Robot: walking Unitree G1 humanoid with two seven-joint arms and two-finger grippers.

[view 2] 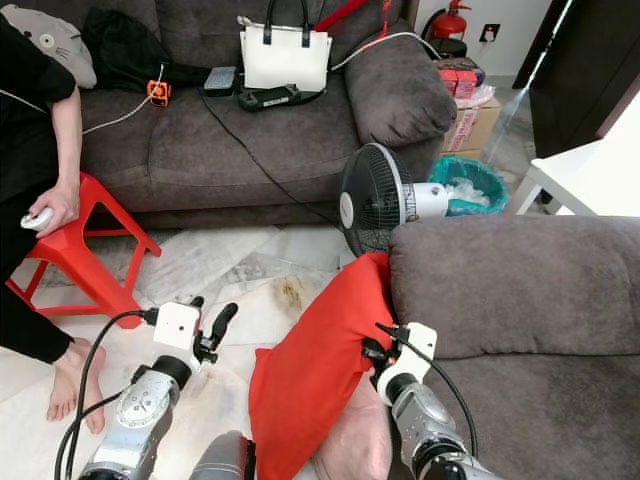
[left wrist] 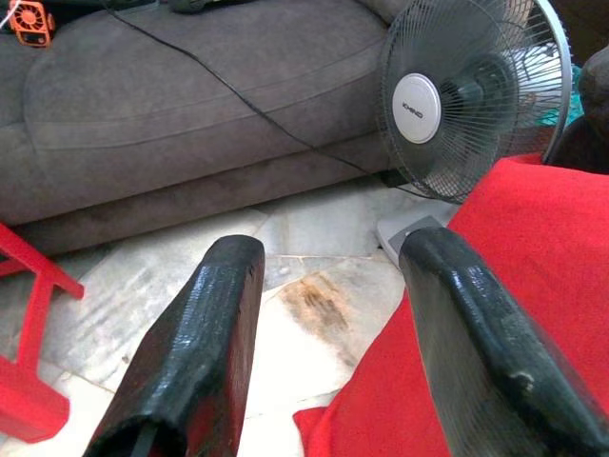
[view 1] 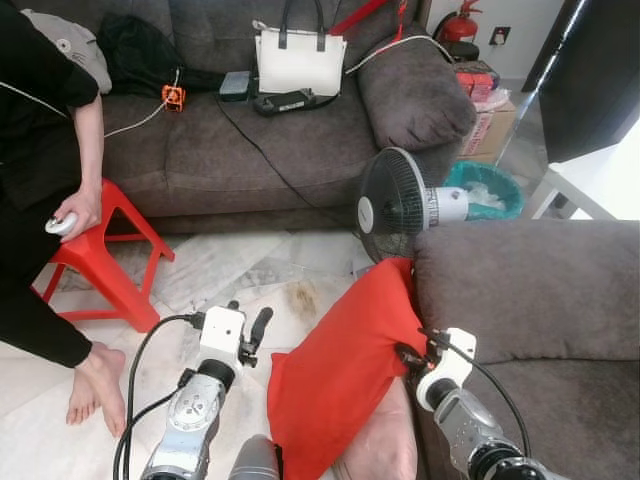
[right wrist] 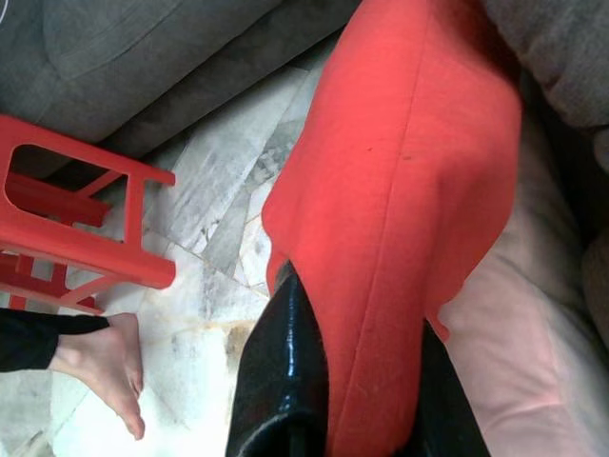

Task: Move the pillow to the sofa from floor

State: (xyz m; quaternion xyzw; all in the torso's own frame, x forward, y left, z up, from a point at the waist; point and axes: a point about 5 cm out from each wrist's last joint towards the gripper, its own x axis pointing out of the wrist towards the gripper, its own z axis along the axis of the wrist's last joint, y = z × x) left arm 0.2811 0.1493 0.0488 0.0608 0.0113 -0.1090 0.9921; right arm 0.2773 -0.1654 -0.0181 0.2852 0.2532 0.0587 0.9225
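Red cloth marks the soft red fabric pillow, which stands propped on the pale marble floor, its long axis slanting up from the floor toward the arm of the near grey upholstered sofa, against which its top corner leans. The right gripper is the nearer one: it sits at the pillow's sofa-side edge, its black fingers pressed onto a fold of the red cloth, though the far finger is mostly hidden. The left gripper hovers just beside the pillow's other side, fingers spread and holding nothing.
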